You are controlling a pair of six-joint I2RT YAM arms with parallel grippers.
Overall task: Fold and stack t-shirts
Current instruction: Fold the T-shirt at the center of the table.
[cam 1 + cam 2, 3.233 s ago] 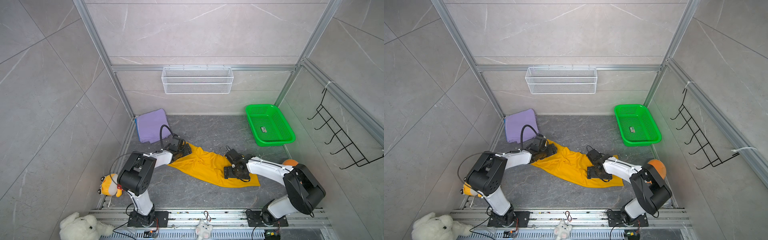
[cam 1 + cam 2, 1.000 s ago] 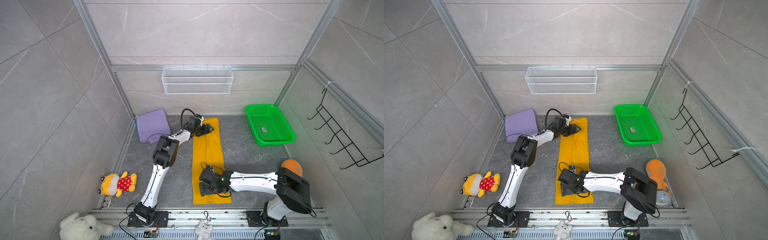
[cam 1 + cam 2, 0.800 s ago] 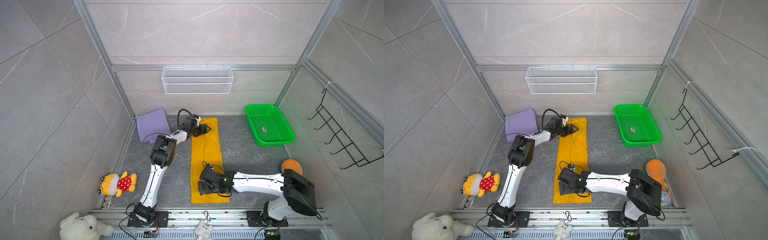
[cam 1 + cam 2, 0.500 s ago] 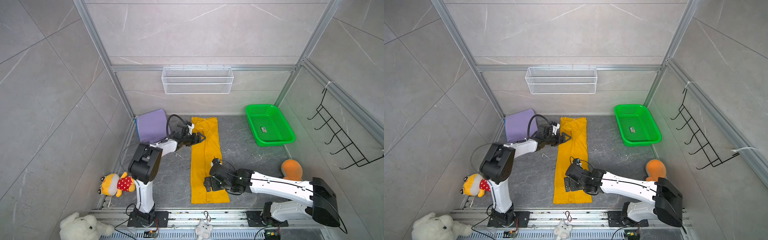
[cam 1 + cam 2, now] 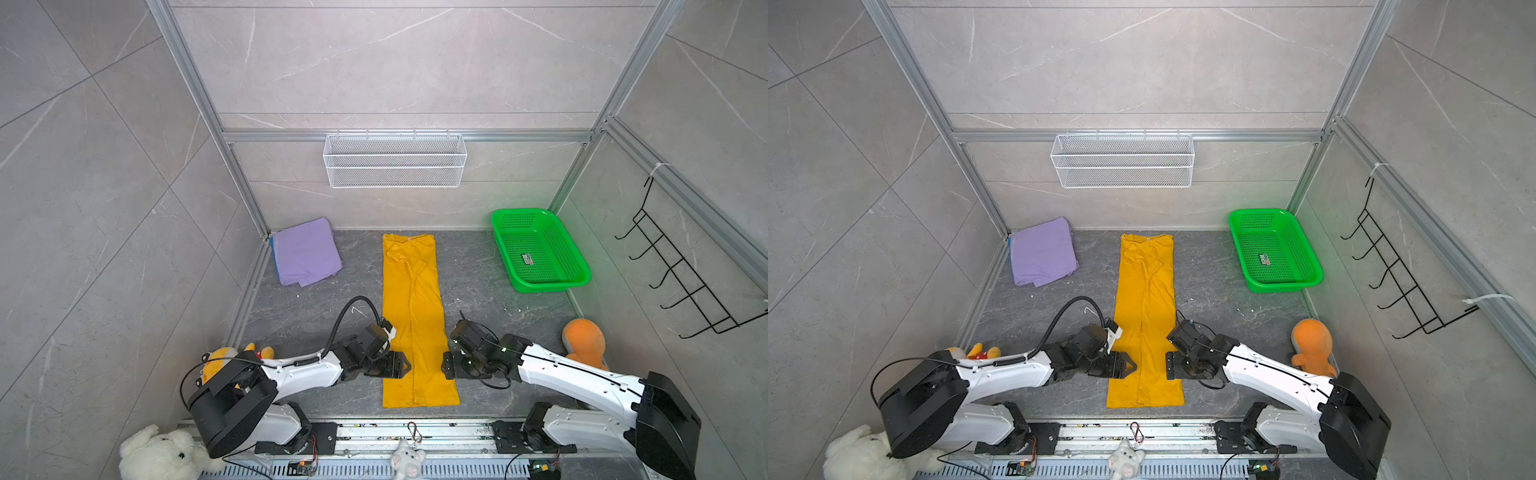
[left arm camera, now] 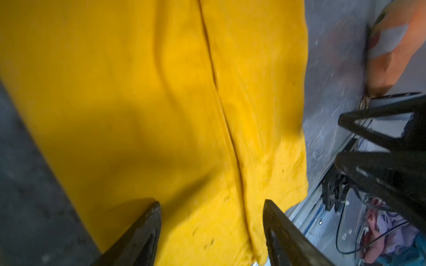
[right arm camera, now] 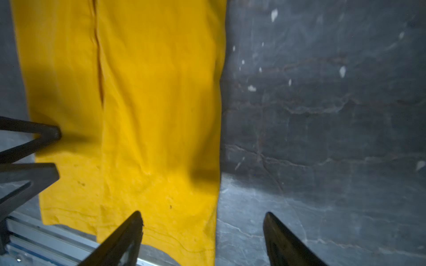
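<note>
1. Where the dark stone table (image 5: pixel 478 291) filled the floor of the cell, a mustard-yellow t-shirt (image 5: pixel 415 299) lay along its middle as one long narrow strip. Its sides were folded in, its collar lay at the far edge and its hem close to the near edge.
2. A lavender-purple t-shirt (image 5: pixel 305 251) lay folded in the far left corner, well apart from the yellow strip. A sliver of a blue t-shirt (image 5: pixel 272 248) showed under its left side. This looked like the stack.
3. The left gripper (image 5: pixel 404 366) hung over the strip's left long edge, towards the hem end. Its wrist view showed the fingers (image 6: pixel 143 230) spread apart, with yellow cloth lying flat below the gap and nothing pinched.
4. The right gripper (image 5: pixel 444 370) sat opposite, at the right long edge. Its fingers (image 7: pixel 283 237) were spread wide, one over the cloth and one over bare table, holding nothing.
5. Step in hand, as a judgement: the lengthwise folds looked finished and the crosswise fold had not begun.
6. The next move would likely call for each gripper to drop onto a hem corner and close on every layer. The two would then lift together and carry the hem towards the collar, keeping level so the strip did not twist.
</note>
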